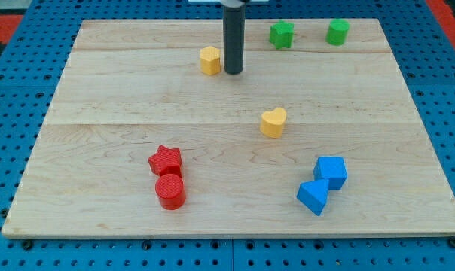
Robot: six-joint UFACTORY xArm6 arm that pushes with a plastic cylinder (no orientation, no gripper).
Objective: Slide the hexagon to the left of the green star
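Note:
The yellow hexagon (209, 59) lies near the view's top, left of centre. The green star (282, 35) sits at the view's top, to the right of the hexagon. My tip (233, 72) stands just right of the yellow hexagon, close to or touching its right side, and between it and the green star. The rod rises straight up out of the view's top.
A green cylinder (337, 31) sits right of the green star. A yellow heart (273, 122) lies near the middle. A red star (165, 160) and red cylinder (170, 191) touch at lower left. A blue cube (331, 172) and blue triangle (313, 197) touch at lower right. The wooden board (99, 113) rests on a blue pegboard.

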